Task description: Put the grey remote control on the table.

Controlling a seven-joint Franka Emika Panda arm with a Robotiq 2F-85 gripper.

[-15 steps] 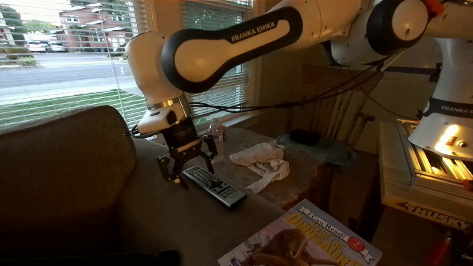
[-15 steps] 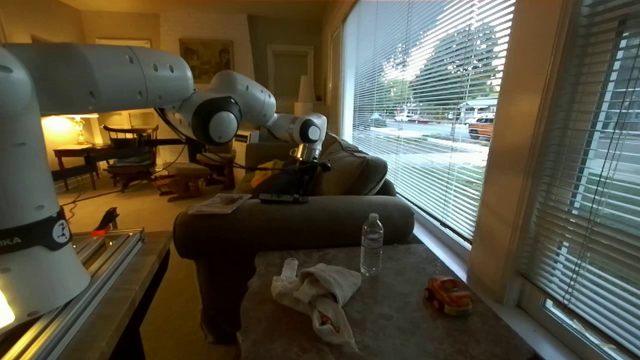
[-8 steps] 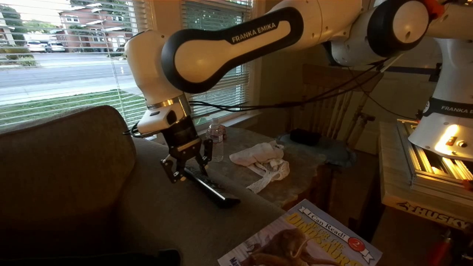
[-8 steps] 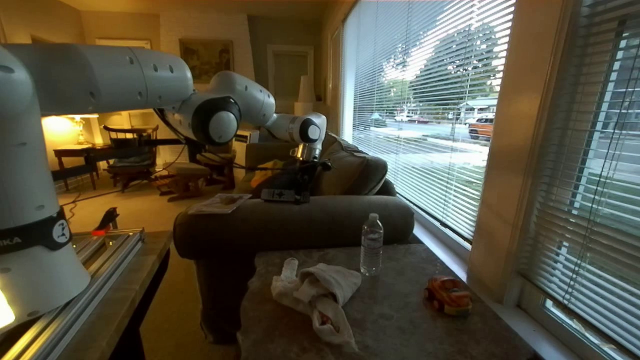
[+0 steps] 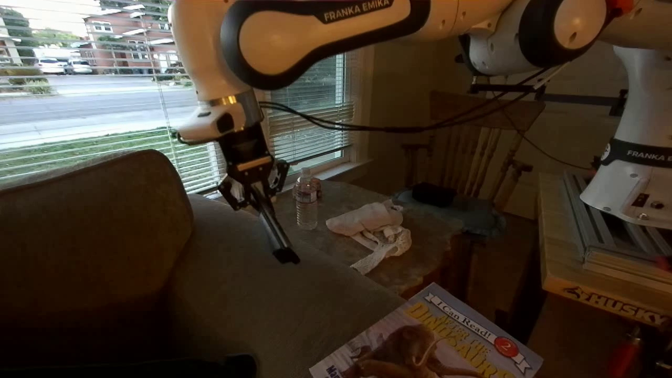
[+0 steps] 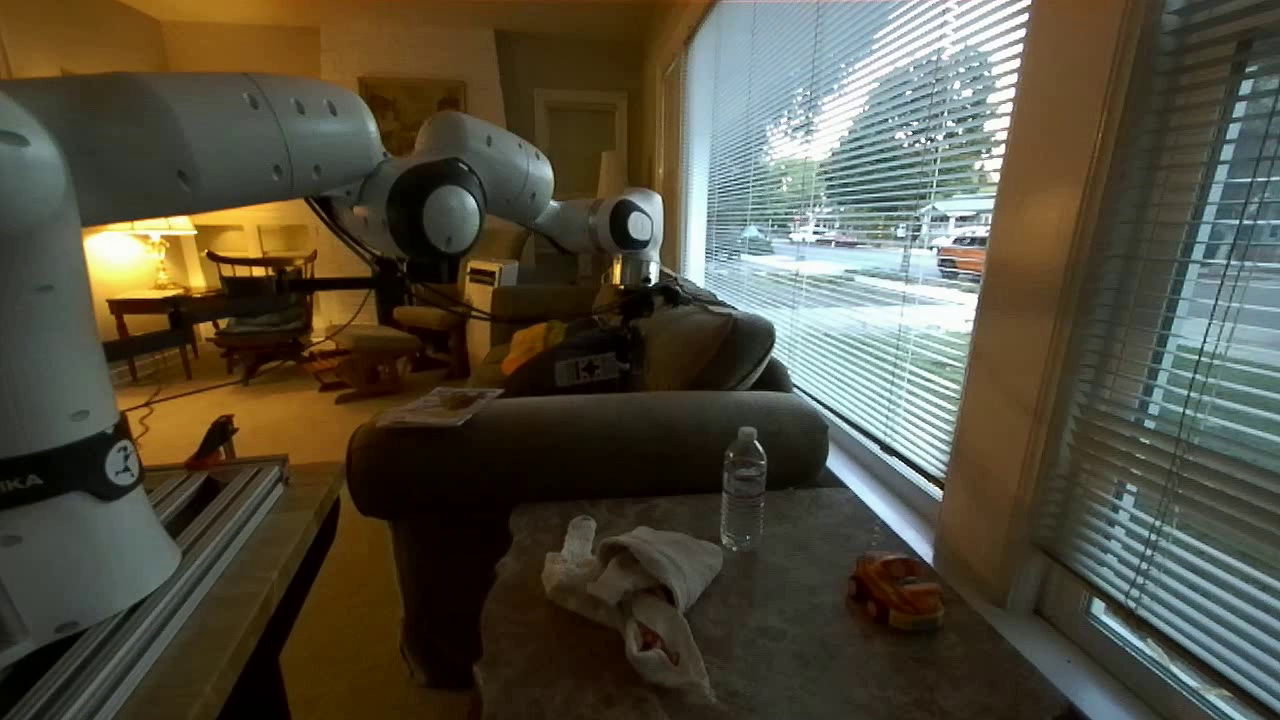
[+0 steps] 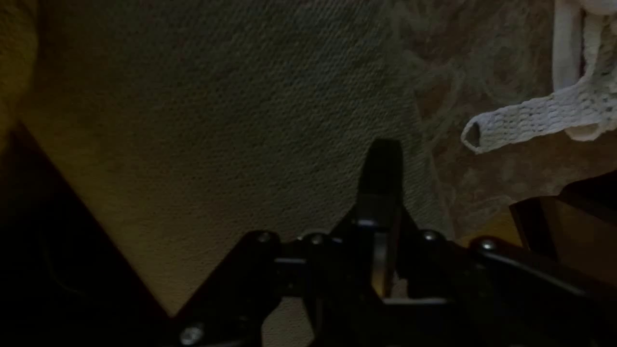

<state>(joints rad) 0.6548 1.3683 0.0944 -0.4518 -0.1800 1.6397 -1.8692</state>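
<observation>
Grey-silver and slim, the long rectangular remote control hangs above the rounded grey-brown fabric sofa arm, pinched in the black two-fingered gripper, whose fingers are drawn narrow on it. In an exterior view its button face stands near upright. The step in hand looks to be the carry to the brown, mottled, flat-topped table. To do it well, the gripper should travel high over the sofa arm, give the clear plastic bottle a wide berth, and aim between the crumpled white cloth and the orange toy car; then lower slowly, turning the remote control flat before letting go.
</observation>
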